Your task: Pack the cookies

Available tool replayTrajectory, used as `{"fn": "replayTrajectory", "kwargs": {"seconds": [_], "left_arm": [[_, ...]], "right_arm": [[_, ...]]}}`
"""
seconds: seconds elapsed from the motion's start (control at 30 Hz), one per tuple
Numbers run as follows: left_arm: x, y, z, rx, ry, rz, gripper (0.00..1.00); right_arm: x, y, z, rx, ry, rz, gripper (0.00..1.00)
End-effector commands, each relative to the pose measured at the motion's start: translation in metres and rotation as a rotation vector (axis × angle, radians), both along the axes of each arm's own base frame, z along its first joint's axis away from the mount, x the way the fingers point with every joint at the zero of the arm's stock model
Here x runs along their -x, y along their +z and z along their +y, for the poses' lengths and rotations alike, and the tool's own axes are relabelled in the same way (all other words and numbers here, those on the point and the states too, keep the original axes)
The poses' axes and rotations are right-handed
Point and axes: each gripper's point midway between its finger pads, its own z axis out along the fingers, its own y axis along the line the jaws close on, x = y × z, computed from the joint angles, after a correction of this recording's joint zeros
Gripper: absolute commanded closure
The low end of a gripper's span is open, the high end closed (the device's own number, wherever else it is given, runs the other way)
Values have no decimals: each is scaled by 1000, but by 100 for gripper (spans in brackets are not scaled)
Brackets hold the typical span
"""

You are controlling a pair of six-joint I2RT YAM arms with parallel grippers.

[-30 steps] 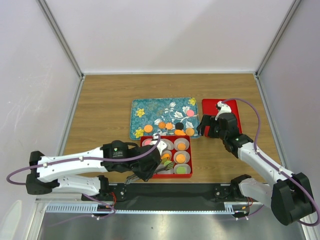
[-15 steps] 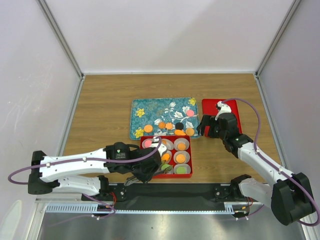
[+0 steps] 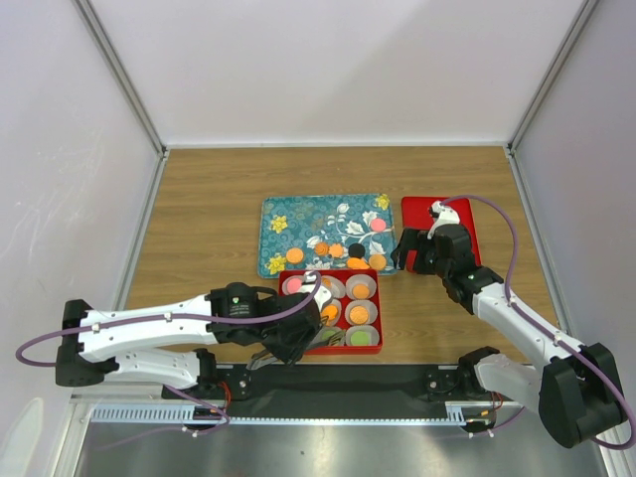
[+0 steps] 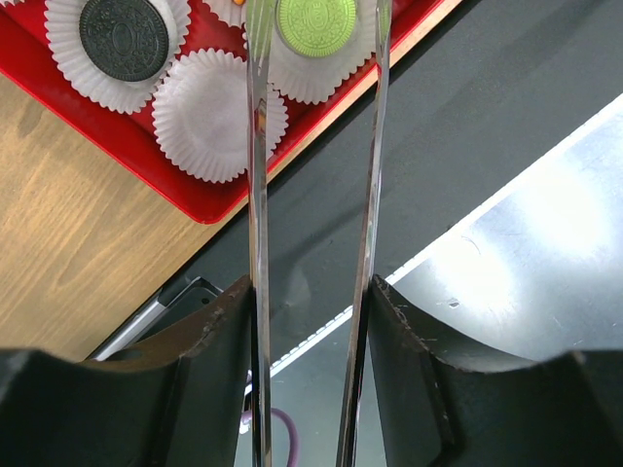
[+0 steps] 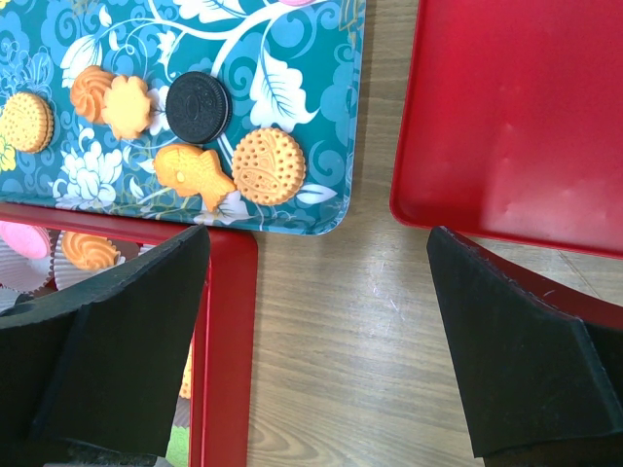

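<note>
Several cookies [image 3: 336, 249], mostly orange with one black, lie on the teal tray [image 3: 298, 219]. They also show in the right wrist view [image 5: 268, 165]. The red box [image 3: 379, 308] holds white paper cups, some with cookies in them. My left gripper [image 3: 298, 333] is half open on metal tongs [image 4: 256, 195] at the box's near left corner. The tong blades stand apart on either side of a green cookie [image 4: 316, 21] in its cup. A black cookie [image 4: 124, 37] lies in another cup. My right gripper [image 5: 316, 341] is open and empty over bare wood.
A red lid [image 3: 472, 224] lies right of the tray and shows in the right wrist view [image 5: 516, 117]. One paper cup [image 4: 209, 117] in the box is empty. The black base rail [image 3: 338, 383] runs along the near edge. White walls enclose the table.
My left arm with the tongs has barely moved. The right arm has not moved.
</note>
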Motion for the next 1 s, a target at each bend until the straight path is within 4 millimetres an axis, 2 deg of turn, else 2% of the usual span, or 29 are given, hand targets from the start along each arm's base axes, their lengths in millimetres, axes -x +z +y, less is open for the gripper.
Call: {"fn": "replayTrajectory", "kwargs": {"seconds": [0.0,0.17,0.33,0.43,0.53,0.57,0.63,0.73,0.77,0.8,0.83,0.87,0.9,0.93,0.97], "left_arm": [[2,7,-8,41,-3,6,47],[-2,21,-5,44,-2,-25,47],[-17,60,-13,112,4,-100,46],[-36,78,-23,134,19,-158,47],[-65,93,-37,153,47,-222,47],[-82,90,-41,135,77,-237,46],[-106,101,-57,174,85,-288,46],[-155,100,-79,169,121,-342,44],[-174,98,-79,158,154,-350,44],[-188,107,-86,173,152,-372,44],[-204,90,-100,142,155,-365,44],[-219,87,-101,134,171,-367,44],[-231,91,-112,143,166,-384,44],[-243,69,-120,95,163,-362,44],[-255,74,-129,107,170,-374,43]], "right_arm": [[-9,21,3,-9,3,-65,0],[-9,22,2,-8,0,-65,0],[-10,24,2,-9,-1,-70,0],[-10,24,2,-10,-2,-73,0],[-10,25,0,-5,-12,-75,0],[-10,26,-1,-6,-19,-78,0],[-10,30,-5,-5,-37,-86,0],[-10,32,-13,3,-76,-90,0],[-10,31,-16,6,-89,-84,0],[-10,31,-20,10,-101,-81,0],[-11,31,-25,9,-122,-79,0],[-11,32,-27,5,-133,-81,0],[-10,30,-30,2,-143,-72,0],[-11,30,-35,-2,-159,-72,0],[-11,31,-36,-12,-164,-74,0]]}}
